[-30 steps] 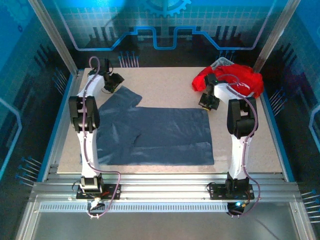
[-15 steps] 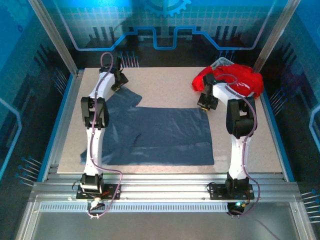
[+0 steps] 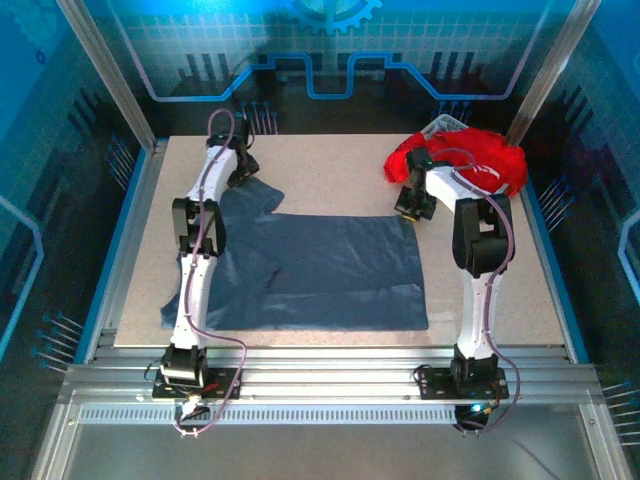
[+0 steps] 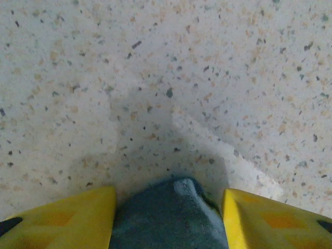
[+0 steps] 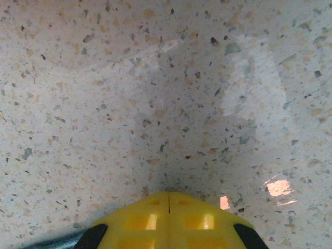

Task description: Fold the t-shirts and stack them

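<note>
The slate-blue t-shirt (image 3: pixel 320 270) lies flat mid-frame on the table (image 3: pixel 330 165), long axis left-right, one sleeve pointing upper left. The left gripper (image 4: pixel 168 191) stands half-open astride the sleeve tip. The right gripper (image 5: pixel 168 196) is closed at the shirt's upper-right corner, near red t-shirts (image 3: pixel 470 160) heaped over a basket (image 3: pixel 445 125).

Right pincer (image 5: pixel 168 197): yellow fingers pressed together at the bottom edge, only a thin seam between them, nothing seen in the seam
Counter (image 5: pixel 155 78): pale speckled stone, glossy, with a bright glint at the lower right
Blue t-shirt (image 5: pixel 49 244): thin sliver at the bottom left, just beside the pincer
</note>
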You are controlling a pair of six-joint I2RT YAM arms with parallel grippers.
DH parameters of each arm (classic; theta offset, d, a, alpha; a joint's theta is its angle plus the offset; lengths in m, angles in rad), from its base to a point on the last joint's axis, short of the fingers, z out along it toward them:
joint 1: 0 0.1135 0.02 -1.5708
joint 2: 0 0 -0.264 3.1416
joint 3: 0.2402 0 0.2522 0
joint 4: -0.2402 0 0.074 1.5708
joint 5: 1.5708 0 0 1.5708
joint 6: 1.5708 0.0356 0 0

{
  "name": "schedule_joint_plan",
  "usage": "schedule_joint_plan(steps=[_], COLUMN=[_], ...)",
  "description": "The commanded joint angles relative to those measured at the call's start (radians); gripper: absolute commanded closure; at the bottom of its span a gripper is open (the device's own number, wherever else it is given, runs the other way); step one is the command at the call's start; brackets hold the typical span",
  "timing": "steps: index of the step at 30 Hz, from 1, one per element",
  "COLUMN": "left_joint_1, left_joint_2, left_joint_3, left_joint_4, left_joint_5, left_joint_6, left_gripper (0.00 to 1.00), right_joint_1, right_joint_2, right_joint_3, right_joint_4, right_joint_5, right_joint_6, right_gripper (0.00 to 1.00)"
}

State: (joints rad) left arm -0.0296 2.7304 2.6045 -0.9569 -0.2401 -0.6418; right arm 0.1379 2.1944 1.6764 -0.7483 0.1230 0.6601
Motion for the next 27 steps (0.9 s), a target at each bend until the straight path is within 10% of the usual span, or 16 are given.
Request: schedule_joint_plan(steps=[1, 13, 27], left_joint_1=[-0.032, -0.039, -0.049], left_joint_2=[0.061, 0.032, -0.505], left_joint_3=[0.019, 0.014, -0.522], left_joint_4=[-0.173, -0.238, -0.056], left_joint_5=[0.049, 0.026, -0.065], left_joint_6=[-0.044, -0.063, 0.000], left_gripper=[0.46, 0.99, 1.00], right_joint_1=[0.008, 0.010, 0.014], right_joint_2=[-0.007, -0.024, -0.132], right_joint_3=[-0.021, -0.024, -0.049], right_joint_4=[-0.016, 0.006, 0.022], right_joint_5=[-0.055, -0.072, -0.129], right_joint_6=[-0.012, -0.013, -0.064], right_gripper=[1.00, 1.00, 1.00])
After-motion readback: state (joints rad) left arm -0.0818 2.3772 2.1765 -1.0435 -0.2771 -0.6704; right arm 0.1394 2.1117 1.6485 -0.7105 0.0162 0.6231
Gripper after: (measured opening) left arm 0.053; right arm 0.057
